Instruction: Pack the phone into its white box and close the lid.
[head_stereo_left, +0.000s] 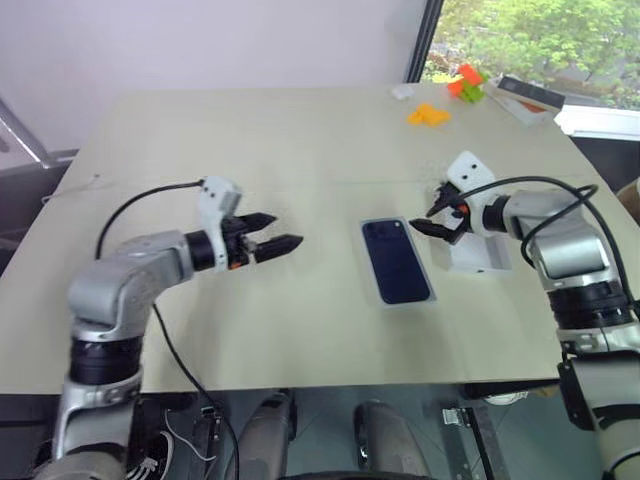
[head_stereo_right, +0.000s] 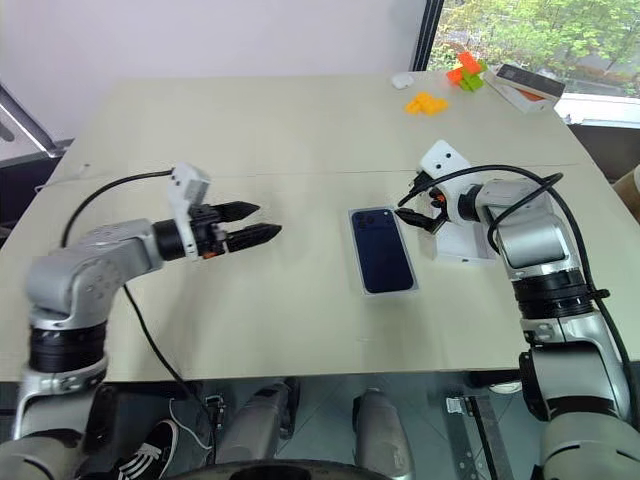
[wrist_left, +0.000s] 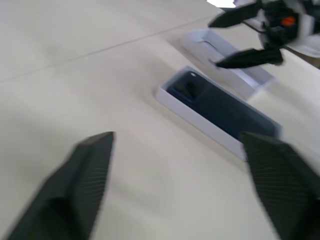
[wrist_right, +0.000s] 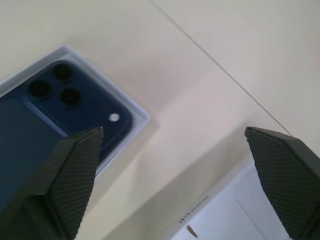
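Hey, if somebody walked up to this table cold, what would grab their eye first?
The dark blue phone lying camera-side up in the white box at mid-table. The two black grippers flank it, both open: the left gripper well clear of it, the right gripper over an open white box part beside it.

Orange blocks (head_stereo_left: 428, 115), an orange-green toy (head_stereo_left: 465, 82) and an orange-and-white box (head_stereo_left: 527, 97) sit at the table's (head_stereo_left: 250, 140) far corner.
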